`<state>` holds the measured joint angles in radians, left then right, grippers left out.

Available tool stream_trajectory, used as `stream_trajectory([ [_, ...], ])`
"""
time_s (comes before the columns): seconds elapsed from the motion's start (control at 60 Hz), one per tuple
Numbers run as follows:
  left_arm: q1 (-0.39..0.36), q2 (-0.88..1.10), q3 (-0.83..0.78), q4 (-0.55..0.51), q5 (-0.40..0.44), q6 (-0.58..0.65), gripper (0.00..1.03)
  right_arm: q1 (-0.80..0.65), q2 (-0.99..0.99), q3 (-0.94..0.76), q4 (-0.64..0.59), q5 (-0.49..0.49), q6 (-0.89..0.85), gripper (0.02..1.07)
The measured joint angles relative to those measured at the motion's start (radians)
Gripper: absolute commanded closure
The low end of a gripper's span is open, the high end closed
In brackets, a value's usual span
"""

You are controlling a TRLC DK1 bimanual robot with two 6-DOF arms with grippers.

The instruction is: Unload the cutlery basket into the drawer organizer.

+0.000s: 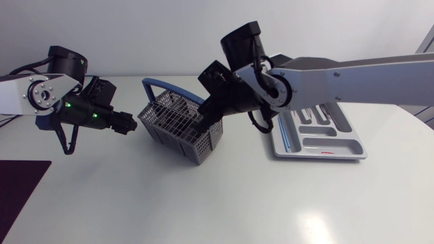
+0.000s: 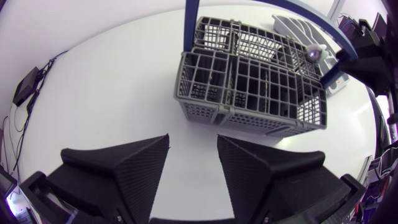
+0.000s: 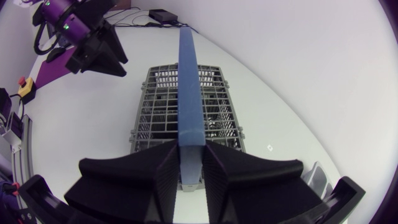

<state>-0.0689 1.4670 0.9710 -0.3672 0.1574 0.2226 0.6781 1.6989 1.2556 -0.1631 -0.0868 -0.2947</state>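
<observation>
The grey cutlery basket (image 1: 180, 125) stands mid-table, its blue handle (image 1: 163, 87) arching over it. My right gripper (image 1: 207, 122) is at the basket's right end. In the right wrist view both fingers press the blue handle (image 3: 189, 93) from two sides, so the right gripper (image 3: 189, 168) is shut on it. My left gripper (image 1: 125, 123) hovers just left of the basket. In its own view the left gripper (image 2: 193, 155) stands open with bare table between its fingers and the basket (image 2: 249, 93) ahead. I cannot make out any cutlery in the basket's compartments.
The light grey drawer organizer (image 1: 319, 132) lies right of the basket, partly under my right arm, with a blue-handled item in one slot. A dark mat (image 1: 20, 190) covers the table's front left corner.
</observation>
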Motion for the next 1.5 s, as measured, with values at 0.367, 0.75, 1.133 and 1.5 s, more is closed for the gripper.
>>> stream_trajectory([
  [0.367, 0.016, -0.054, -0.032, 0.002, 0.021, 0.019, 0.48, 0.094, -0.194, -0.157, -0.139, 0.033, 0.138, 0.85],
  [0.75, 0.016, -0.189, -0.109, -0.026, 0.026, 0.057, 0.43, 0.061, -0.393, -0.235, -0.178, 0.003, 0.138, 0.12],
  [1.133, -0.028, -0.301, -0.241, -0.114, 0.057, 0.217, 0.68, -0.352, -0.211, -0.260, -0.071, -0.198, 0.111, 0.92],
  [1.5, -0.052, -0.168, -0.249, 0.031, 0.100, 0.246, 0.73, -0.335, 0.035, -0.187, -0.068, -0.274, 0.108, 0.94],
])
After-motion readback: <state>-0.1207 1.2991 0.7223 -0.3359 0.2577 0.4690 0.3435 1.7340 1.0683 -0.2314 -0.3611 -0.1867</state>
